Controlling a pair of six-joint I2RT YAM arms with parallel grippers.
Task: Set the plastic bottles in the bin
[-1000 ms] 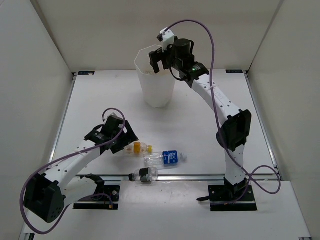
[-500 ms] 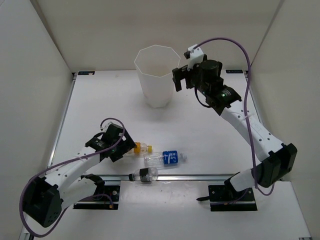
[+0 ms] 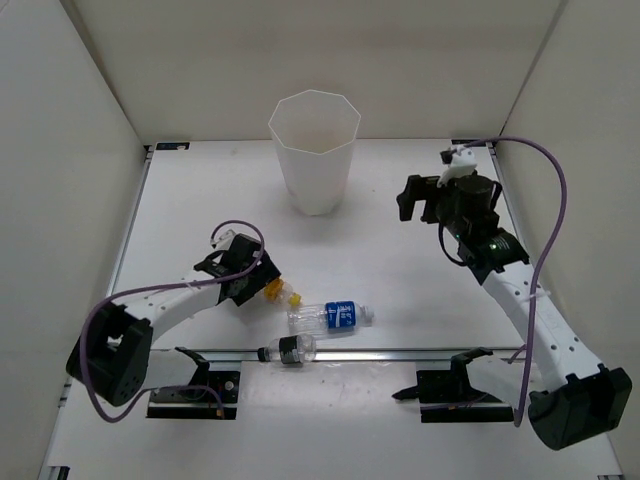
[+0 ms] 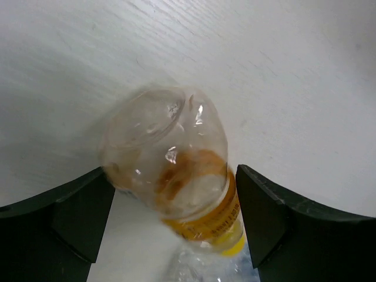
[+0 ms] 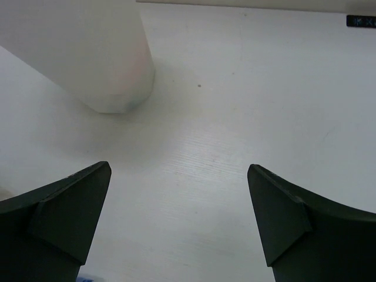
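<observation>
Lying on its side toward the front left of the surface (image 3: 200,200), the yellow-cap bottle (image 3: 280,293) sits between the fingers of the left pincer (image 3: 258,283), its cap pointing to the right. From the left wrist, that bottle (image 4: 170,182) shows its clear base nearest the camera, with some orange-tinted residue inside and a yellow label band farther along. The left pincer (image 4: 173,170) has its jaws wide, one dark finger (image 4: 76,214) at each side of the bottle and close against it. I cannot tell whether they press on it. The bottle itself rests on the surface. Just to its right lies the blue-label bottle (image 3: 335,316), also on its side, with its cap toward the right edge. Nearer the front edge, the black-band bottle (image 3: 288,349) lies by itself along the front rail (image 3: 420,351), apart from the other two. The bin (image 3: 315,180) stands upright near the middle of the back edge, well away from all three bottles. The right pincer (image 3: 412,198) hangs above the right half of the surface, to the right of the bin and clear of it. From the right wrist, the right pincer (image 5: 179,166) has its jaws spread apart with only bare surface between them, and the foot of the bin (image 5: 88,53) shows at the upper left.
</observation>
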